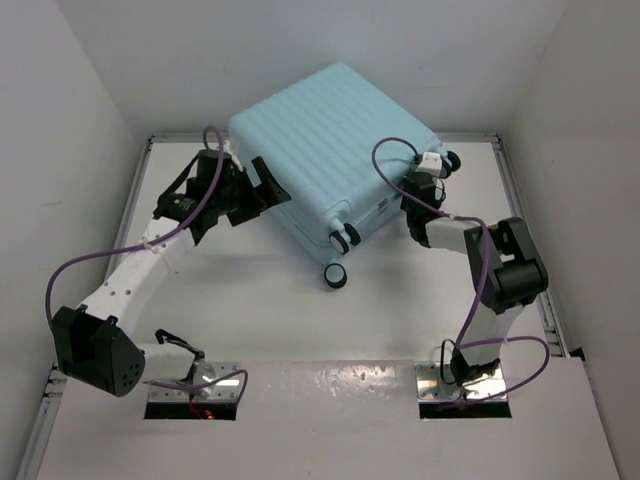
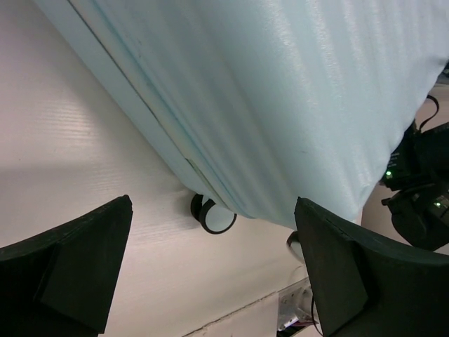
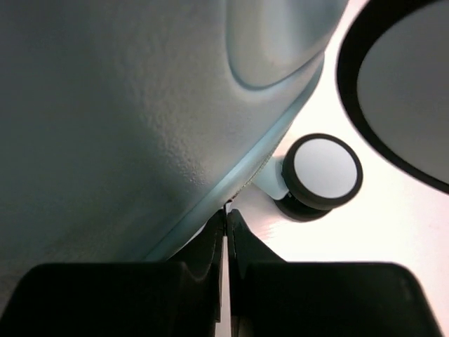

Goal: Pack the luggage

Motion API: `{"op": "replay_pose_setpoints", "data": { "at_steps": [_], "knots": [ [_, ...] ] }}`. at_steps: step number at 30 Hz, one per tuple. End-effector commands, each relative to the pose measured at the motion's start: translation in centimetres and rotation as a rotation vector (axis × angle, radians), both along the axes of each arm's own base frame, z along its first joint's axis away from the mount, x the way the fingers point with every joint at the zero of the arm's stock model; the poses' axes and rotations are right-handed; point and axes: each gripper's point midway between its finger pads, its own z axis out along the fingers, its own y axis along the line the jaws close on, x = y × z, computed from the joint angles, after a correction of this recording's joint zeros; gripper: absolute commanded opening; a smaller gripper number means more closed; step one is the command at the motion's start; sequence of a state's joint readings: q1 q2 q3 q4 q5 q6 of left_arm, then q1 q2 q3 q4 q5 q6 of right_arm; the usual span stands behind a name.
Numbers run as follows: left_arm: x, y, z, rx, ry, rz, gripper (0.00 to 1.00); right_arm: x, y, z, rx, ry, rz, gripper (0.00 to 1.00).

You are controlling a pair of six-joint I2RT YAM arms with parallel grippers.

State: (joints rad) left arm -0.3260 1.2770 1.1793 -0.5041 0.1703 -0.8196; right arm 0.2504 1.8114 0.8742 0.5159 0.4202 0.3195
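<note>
The luggage [image 1: 330, 140], a pale aqua ribbed hard-shell suitcase, lies closed at the back middle of the table, its black spinner wheels [image 1: 335, 276] toward me. At its left side my left gripper [image 1: 262, 195] stands wide open and holds nothing. In the left wrist view the shell [image 2: 280, 91] and two wheels [image 2: 214, 216] show beyond the left gripper [image 2: 214, 203]. My right gripper [image 1: 412, 195] is at the right side near the wheels. It is shut [image 3: 226, 210], tips against the zipper seam [image 3: 210, 196] beside a wheel [image 3: 323, 172]. Nothing is pinched there.
White walls [image 1: 90, 110] close in the table on the left, back and right. Metal rails [image 1: 525, 230] run along its side edges. The right arm [image 2: 421, 189] shows past the suitcase in the left wrist view. A second wheel [image 3: 407, 84] looms close to the right wrist camera.
</note>
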Motion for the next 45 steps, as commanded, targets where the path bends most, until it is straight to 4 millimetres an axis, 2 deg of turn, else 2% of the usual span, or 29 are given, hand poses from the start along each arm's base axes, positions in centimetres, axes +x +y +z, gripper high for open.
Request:
{"op": "replay_pose_setpoints", "data": {
  "at_steps": [1,4,5,8,9,10,11,12,14,15,16,18,19,23,27,31,35,36,38,43,45],
  "knots": [
    [0.2,-0.7,1.9,-0.012,-0.038,-0.026,1.0,4.0,15.3,8.7,0.208,-0.288,0.421,0.0],
    [0.0,-1.7,2.1,-0.03,-0.029,-0.037,1.0,3.6,16.4,8.4,0.213,-0.282,0.438,0.0],
    [-0.2,-2.2,1.9,-0.044,-0.011,-0.046,1.0,3.1,16.3,8.0,0.211,-0.27,0.438,0.0],
    [-1.3,-4.1,2.0,-0.064,0.002,-0.091,1.0,2.3,15.7,8.9,0.207,-0.288,0.428,0.0],
    [-1.5,-4.6,1.6,-0.061,0.011,-0.104,1.0,1.3,14.9,7.3,0.186,-0.259,0.421,0.0],
    [-1.6,-5.1,1.2,-0.063,0.029,-0.112,1.0,0.8,14.5,8.6,0.184,-0.286,0.42,0.0],
    [-2.1,-6.0,0.9,-0.065,0.043,-0.131,1.0,0.1,13.9,7.8,0.173,-0.269,0.416,0.0],
    [-2.0,-6.6,0.8,-0.067,0.051,-0.149,1.0,-0.5,12.6,8.3,0.17,-0.277,0.399,0.0],
    [-2.2,-8.0,1.3,-0.076,0.049,-0.175,1.0,-1.8,11.3,6.6,0.142,-0.236,0.39,0.0],
    [-2.2,-8.6,1.4,-0.083,0.055,-0.181,1.0,-1.9,10.5,6.4,0.139,-0.234,0.38,0.0],
    [-2.4,-10.0,1.9,-0.101,0.052,-0.212,1.0,-2.4,9.9,6.9,0.132,-0.243,0.38,0.0],
    [-2.6,-11.2,2.1,-0.109,0.059,-0.233,1.0,-2.9,9.1,6.4,0.129,-0.232,0.38,0.0],
    [-2.9,-12.4,2.7,-0.126,0.054,-0.252,1.0,-3.0,8.6,6.5,0.126,-0.235,0.37,0.0],
    [-3.1,-14.5,1.9,-0.121,0.084,-0.277,1.0,-3.2,8.7,6.8,0.137,-0.241,0.382,0.0],
    [-3.2,-15.2,-0.1,-0.112,0.148,-0.277,1.0,-2.6,8.5,7.4,0.137,-0.256,0.36,0.0],
    [-3.6,-16.6,-0.8,-0.121,0.188,-0.298,1.0,-2.2,7.7,7.1,0.137,-0.253,0.336,0.0],
    [-3.5,-19.0,0.6,-0.15,0.174,-0.316,1.0,-2.3,7.1,6.7,0.133,-0.244,0.329,0.0],
    [-3.2,-19.3,0.6,-0.158,0.183,-0.308,1.0,-2.4,7.0,6.6,0.133,-0.243,0.329,0.0],
    [-4.0,-20.9,0.2,-0.189,0.239,-0.336,1.0,-2.6,7.1,6.6,0.135,-0.242,0.336,0.0],
    [-4.6,-22.0,-1.9,-0.201,0.329,-0.342,1.0,-2.7,7.1,6.8,0.132,-0.248,0.34,0.0],
    [-5.3,-22.7,-1.4,-0.226,0.347,-0.361,1.0,-2.7,6.8,6.8,0.126,-0.248,0.339,0.0]
  ]
}}
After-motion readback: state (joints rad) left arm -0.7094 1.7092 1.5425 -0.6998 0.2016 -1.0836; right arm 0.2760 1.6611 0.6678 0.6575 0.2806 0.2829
